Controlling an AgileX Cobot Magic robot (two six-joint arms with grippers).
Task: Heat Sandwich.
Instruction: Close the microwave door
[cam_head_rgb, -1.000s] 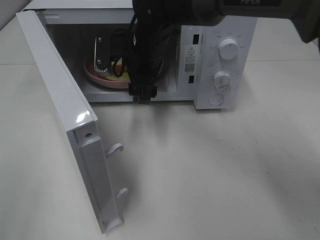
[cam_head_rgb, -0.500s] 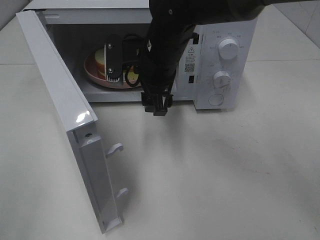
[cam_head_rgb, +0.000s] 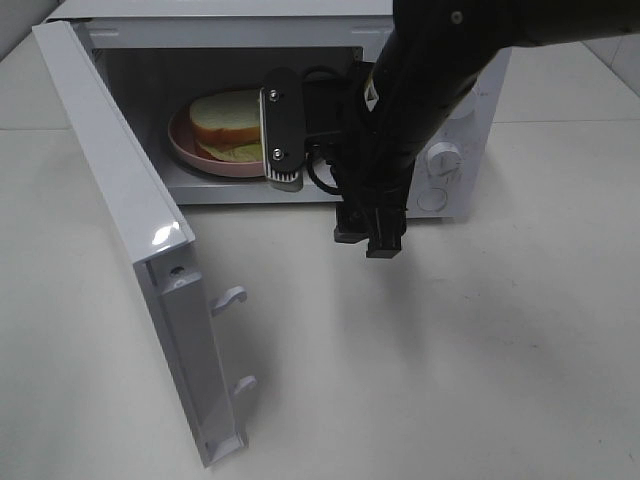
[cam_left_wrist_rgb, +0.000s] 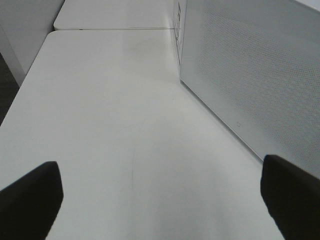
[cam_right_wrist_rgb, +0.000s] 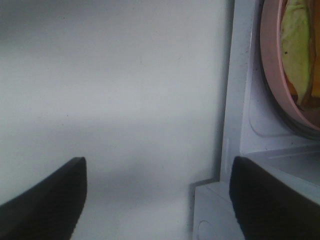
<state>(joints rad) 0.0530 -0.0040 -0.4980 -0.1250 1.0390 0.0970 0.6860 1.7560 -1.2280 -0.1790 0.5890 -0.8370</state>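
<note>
- High view, change: the right gripper (cam_head_rgb: 300, 150) has backed out of the oven (cam_head_rgb: 225, 32). One second ago it was at the front lip of the cavity and masked the food. It now hangs in front of the opening, clear of the plate (cam_head_rgb: 185, 148).
- High view, meaning: treat the placing step as done. The sandwich (cam_head_rgb: 228, 125) sits on the plate inside the cavity, toward the hinge side. The door (cam_head_rgb: 130, 230) stands wide open, so closing it is probably your next step, then the dials.
- High view, orientation: the sandwich lies flat, slices stacked one on the other. Its long axis runs across the cavity, roughly parallel to the oven front. The edge showing the filling faces the opening.
- High view, limit: the left arm does not show here.
- Left wrist view: the left gripper (cam_left_wrist_rgb: 160, 200) is spread wide and holds nothing. It hovers over the table (cam_left_wrist_rgb: 110, 115) beside a perforated white panel (cam_left_wrist_rgb: 250, 75). You cannot tell whether that panel is the door or the oven's side.
- Right wrist view: the right gripper (cam_right_wrist_rgb: 160, 200) has its jaws well apart with nothing between them. The plate (cam_right_wrist_rgb: 272, 75) and the pale green filling (cam_right_wrist_rgb: 295, 45) show at the frame's edge, on the cavity floor (cam_right_wrist_rgb: 240, 100).
</note>
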